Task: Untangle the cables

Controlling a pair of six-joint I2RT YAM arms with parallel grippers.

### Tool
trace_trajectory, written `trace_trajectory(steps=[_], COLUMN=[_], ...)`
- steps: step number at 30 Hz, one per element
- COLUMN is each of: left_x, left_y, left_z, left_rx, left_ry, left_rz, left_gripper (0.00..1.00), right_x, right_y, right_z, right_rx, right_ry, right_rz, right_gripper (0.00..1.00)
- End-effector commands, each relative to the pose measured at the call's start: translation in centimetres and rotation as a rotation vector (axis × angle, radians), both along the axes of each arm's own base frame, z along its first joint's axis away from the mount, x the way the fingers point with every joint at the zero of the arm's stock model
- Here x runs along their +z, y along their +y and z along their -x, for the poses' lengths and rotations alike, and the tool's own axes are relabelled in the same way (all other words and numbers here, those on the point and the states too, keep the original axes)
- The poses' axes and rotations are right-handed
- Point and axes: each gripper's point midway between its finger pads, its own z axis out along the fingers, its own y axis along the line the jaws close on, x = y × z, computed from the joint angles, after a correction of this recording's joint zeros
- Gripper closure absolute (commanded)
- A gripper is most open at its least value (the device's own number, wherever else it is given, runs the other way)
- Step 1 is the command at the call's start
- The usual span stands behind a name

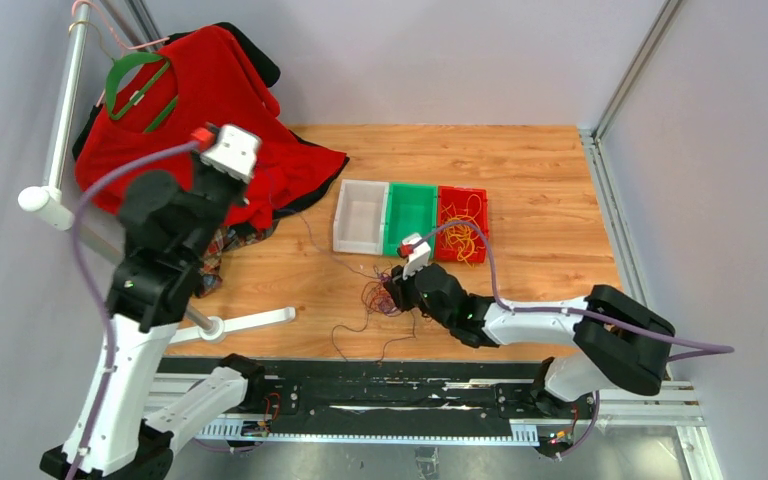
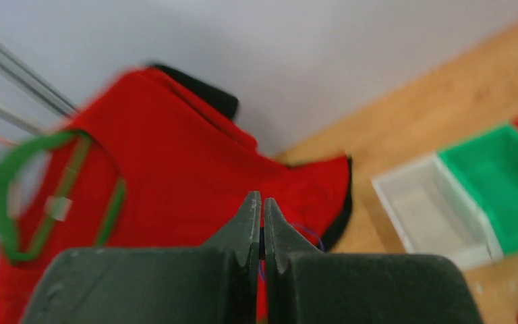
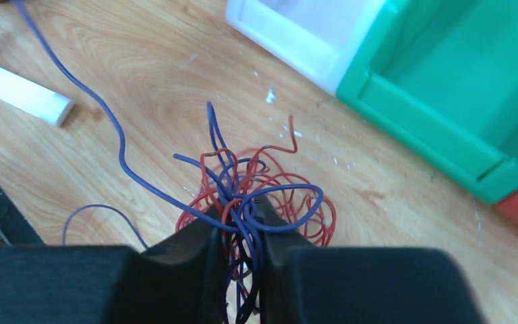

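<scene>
The right pincer [image 3: 241, 219] is closed on the cables [image 3: 263, 182] – its two dark fingers squeeze the middle of the knot, and red and blue loops spill out above them. The knot is held up off the wooden table [image 1: 520, 180], at the lower middle of the top view, just below the white bin [image 1: 360, 215].

The left pincer [image 2: 262, 202] is raised at the upper left, in front of the red shirt [image 1: 210, 100], its fingers pressed together. A thin blue line shows in the seam, so it seems to be pinching one blue strand [image 3: 118, 145] that runs from the knot toward the upper left of the right wrist view.

The step in hand looks like drawing one strand free while the knot is pinned. The next move probably calls for the left pincer to let go of the strand and return to the knot. A jerk would likely tighten the loops.

The wires are hair-thin, springy and kinked, and look slippery. The bins are smooth hard plastic, and the red bin [image 1: 460, 192] holds yellow-orange wires [image 1: 465, 240].
</scene>
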Motion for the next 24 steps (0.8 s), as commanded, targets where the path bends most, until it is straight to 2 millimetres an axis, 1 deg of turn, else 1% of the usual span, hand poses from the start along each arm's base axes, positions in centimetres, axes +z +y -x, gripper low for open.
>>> trace_trajectory(steps=[1, 2, 3, 4, 5, 6, 8, 10, 11, 14, 17, 20, 22, 24], left_x=[-11.4, -13.5, -15.5, -17.2, -18.8, -20.1, -22.0, -23.1, -23.4, -24.3, -25.3, -25.8, -26.2, -26.8], left_y=[-0.3, -0.4, -0.8, -1.4, -2.3, -3.4, -5.7, -7.5, -8.2, -9.8, -10.8, -11.6, -11.8, -11.8], left_z=[-0.5, -0.3, 0.1, 0.7, 1.5, 2.4, 4.8, 7.2, 8.1, 9.6, 10.2, 10.7, 10.7, 10.2], left_rx=[-0.015, -0.021, -0.047, -0.096, -0.162, -0.238, -0.418, -0.574, -0.641, -0.777, -0.858, -0.926, -0.946, -0.936], left_ry=[0.258, 0.304, 0.348, 0.393, 0.444, 0.495, 0.591, 0.663, 0.678, 0.705, 0.750, 0.775, 0.778, 0.791], left_rz=[-0.118, -0.121, -0.133, -0.147, -0.161, -0.171, -0.186, -0.186, -0.179, -0.169, -0.150, -0.133, -0.146, -0.159], left_gripper=[0.97, 0.93, 0.80, 0.62, 0.48, 0.40, 0.31, 0.28, 0.27, 0.27, 0.26, 0.26, 0.26, 0.26], right_x=[3.6, 4.2, 5.0, 5.5, 6.1, 6.6, 7.4, 8.3, 8.7, 9.6, 10.1, 10.5, 10.6, 10.4], right_y=[1.5, 1.9, 2.5, 3.0, 3.5, 4.0, 5.0, 6.1, 6.5, 7.5, 8.2, 8.9, 9.3, 9.6], right_z=[0.0, 0.2, 0.2, 0.5, 0.7, 0.8, 1.3, 1.7, 1.9, 2.3, 2.8, 3.2, 3.4, 3.5], right_rx=[0.102, 0.124, 0.144, 0.171, 0.196, 0.219, 0.265, 0.312, 0.331, 0.373, 0.403, 0.428, 0.440, 0.444], right_ry=[-0.041, -0.041, -0.045, -0.045, -0.047, -0.045, -0.038, -0.029, -0.023, -0.012, -0.003, 0.001, 0.004, 0.010], right_rz=[-0.008, -0.010, -0.020, -0.027, -0.036, -0.047, -0.064, -0.086, -0.096, -0.120, -0.131, -0.130, -0.127, -0.126], right_gripper=[0.92, 0.98, 0.99, 0.99, 0.99, 0.99, 0.99, 0.99, 0.99, 0.99, 0.99, 0.99, 0.99, 0.99])
